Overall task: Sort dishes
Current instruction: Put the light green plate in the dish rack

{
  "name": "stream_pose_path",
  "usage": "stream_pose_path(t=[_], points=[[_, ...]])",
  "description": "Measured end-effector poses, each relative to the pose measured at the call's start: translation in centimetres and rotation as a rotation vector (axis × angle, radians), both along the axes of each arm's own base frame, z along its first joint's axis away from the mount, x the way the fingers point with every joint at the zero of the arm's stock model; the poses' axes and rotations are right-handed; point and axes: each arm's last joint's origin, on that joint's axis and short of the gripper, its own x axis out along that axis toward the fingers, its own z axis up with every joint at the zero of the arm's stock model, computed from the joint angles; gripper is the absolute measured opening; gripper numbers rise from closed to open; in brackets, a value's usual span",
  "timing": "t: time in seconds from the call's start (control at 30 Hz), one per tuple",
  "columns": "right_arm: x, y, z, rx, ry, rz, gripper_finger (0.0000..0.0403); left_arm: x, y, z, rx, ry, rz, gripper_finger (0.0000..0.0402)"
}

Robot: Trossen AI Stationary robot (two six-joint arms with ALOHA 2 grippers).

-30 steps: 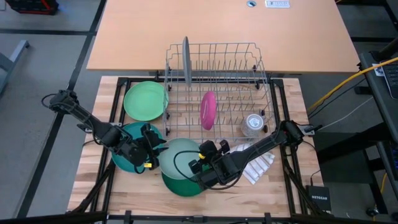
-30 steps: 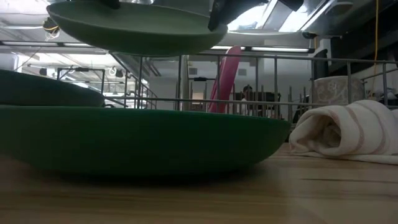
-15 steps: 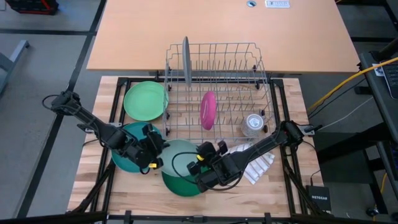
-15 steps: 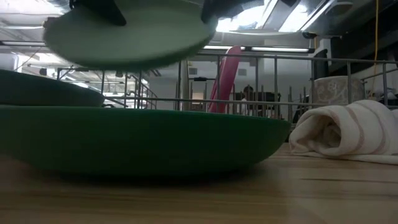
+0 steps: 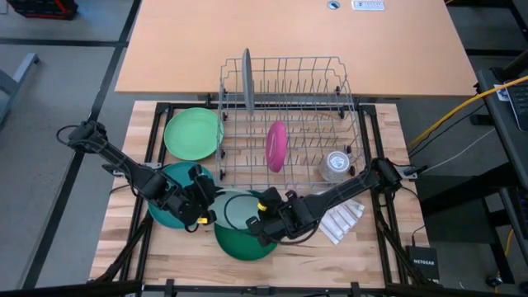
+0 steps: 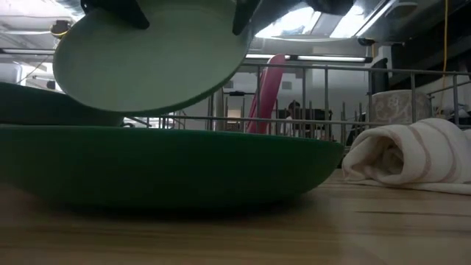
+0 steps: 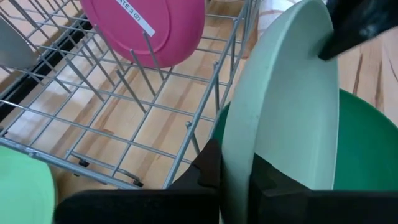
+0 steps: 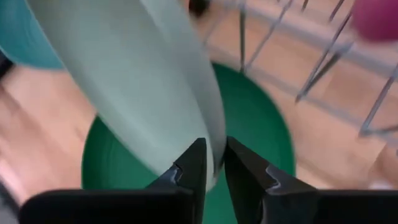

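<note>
Now the left point(image 5: 200, 211) gripper grips the tilted pale green plate point(image 5: 237, 210) between clenched jaws

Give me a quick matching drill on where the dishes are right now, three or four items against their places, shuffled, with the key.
Things:
1. pale green plate
2. pink plate
3. dark green bowl
4. teal bowl

Places:
A. standing on edge in the wire dish rack
B. on the table under the lifted plate
C. held tilted in the air by the left gripper, as the right gripper lets go
D. on the table beside the left arm

Pairs: 1-C, 2-A, 3-B, 4-D
</note>
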Motion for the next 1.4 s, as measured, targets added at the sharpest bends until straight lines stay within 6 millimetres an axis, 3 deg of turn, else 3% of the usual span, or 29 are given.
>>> stream_pose_path(t=[0.23,0.4,0.57,0.7,0.9,1.13,1.3,1.4], points=[[0.5,-1.0,-0.3,0.360,0.123,-0.020,0.0076,0.0,0.1,0.1,0.024,-0.026,0.033,0.0011],[0.2,-0.7,0.0,0.464,0.174,0.022,0.0076,0.0,0.2,0.1,0.056,-0.035,0.045,0.0006],[-0.6,-0.1,2.5,0.490,0.177,0.054,0.0076,0.0,0.3,0.3,0.094,-0.061,0.076,0.0010],[-1.4,0.9,5.8,0.461,0.091,0.080,0.0076,0.1,0.0,0.6,0.157,-0.108,0.087,0.0005],[-5.0,2.3,12.8,0.257,-0.129,0.086,0.0076,0.4,-0.9,1.5,0.207,-0.204,0.078,0.0008],[-12.6,0.9,17.3,-0.066,-0.360,-0.059,0.0076,0.2,-2.2,2.8,0.345,-0.282,0.081,0.0004],[-16.3,-0.2,17.7,-0.223,-0.493,-0.171,0.0076,0.0,-2.0,3.3,0.454,-0.321,0.207,0.0006],[-17.5,-0.6,16.0,-0.244,-0.535,-0.220,0.0076,0.0,-1.6,3.5,0.542,-0.317,0.299,0.0004]])
